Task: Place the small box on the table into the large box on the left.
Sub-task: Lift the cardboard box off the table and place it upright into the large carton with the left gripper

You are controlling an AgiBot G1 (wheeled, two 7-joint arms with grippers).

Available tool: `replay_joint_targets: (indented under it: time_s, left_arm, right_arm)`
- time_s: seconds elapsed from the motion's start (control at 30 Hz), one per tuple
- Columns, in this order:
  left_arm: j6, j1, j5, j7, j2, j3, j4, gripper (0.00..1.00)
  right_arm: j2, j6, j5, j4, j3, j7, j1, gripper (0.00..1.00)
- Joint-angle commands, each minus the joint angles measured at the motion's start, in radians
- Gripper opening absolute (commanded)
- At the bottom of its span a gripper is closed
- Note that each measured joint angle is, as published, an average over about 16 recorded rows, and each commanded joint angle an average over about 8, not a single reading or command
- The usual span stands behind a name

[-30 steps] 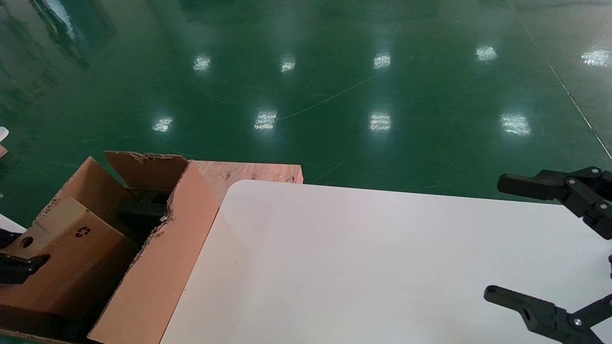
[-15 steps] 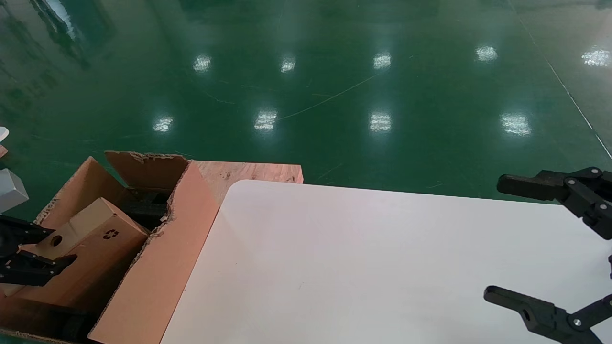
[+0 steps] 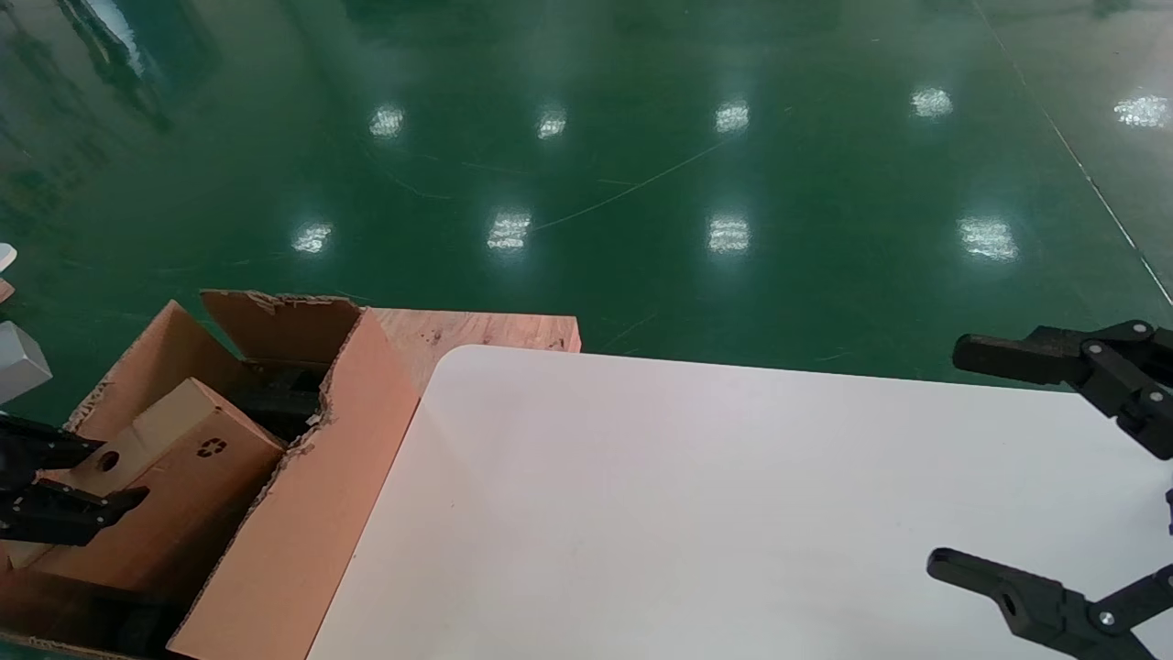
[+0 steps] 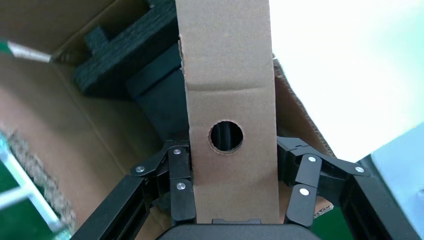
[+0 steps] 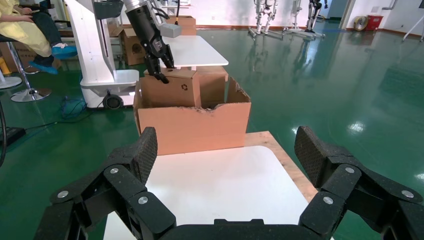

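— What's around the large box (image 3: 302,513)?

— A white surface (image 3: 687,513) just beside it, a bare wooden board (image 3: 476,332) behind its corner, glossy green floor (image 3: 586,165) beyond.

— And the small box (image 3: 174,477)?

— Tilted inside the large box, above dark foam pieces (image 4: 125,55). The left claw (image 4: 235,185) pinches its end, one finger on each side, by the punched hole.

— Any print?

— Only a black recycling mark (image 3: 212,447).

— The right claw (image 5: 225,170)?

— Spread wide over the surface, well apart from the large box.

Black linkage fingers (image 5: 317,152), silver screws, seemingly textured pads
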Motion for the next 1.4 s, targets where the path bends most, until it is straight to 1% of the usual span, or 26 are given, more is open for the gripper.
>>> replay_joint_targets:
  time_s: [0.03, 0.3, 0.63, 1.1, 1.4]
  left_arm:
    - [-0.001, -0.005, 0.015, -0.016, -0.002, 0.001, 0.009, 0.00]
    - [-0.002, -0.029, 0.088, -0.113, -0.023, -0.010, -0.035, 0.00]
    - [-0.003, -0.038, 0.108, -0.158, -0.040, -0.015, -0.078, 0.00]
    - [-0.019, -0.045, 0.089, -0.112, -0.063, -0.028, -0.106, 0.00]
    - [-0.038, -0.024, 0.064, -0.050, -0.065, -0.007, -0.069, 0.00]
  right_arm:
    - [0.000, 0.000, 0.000, 0.000, 0.000, 0.000, 0.000, 1.00]
    - [0.000, 0.000, 0.000, 0.000, 0.000, 0.000, 0.000, 1.00]
    - [0.000, 0.000, 0.000, 0.000, -0.001, 0.000, 0.000, 1.00]
    - [0.000, 0.000, 0.001, 0.000, -0.001, -0.001, 0.000, 1.00]
    - [0.001, 0.001, 0.001, 0.000, -0.001, -0.001, 0.000, 1.00]
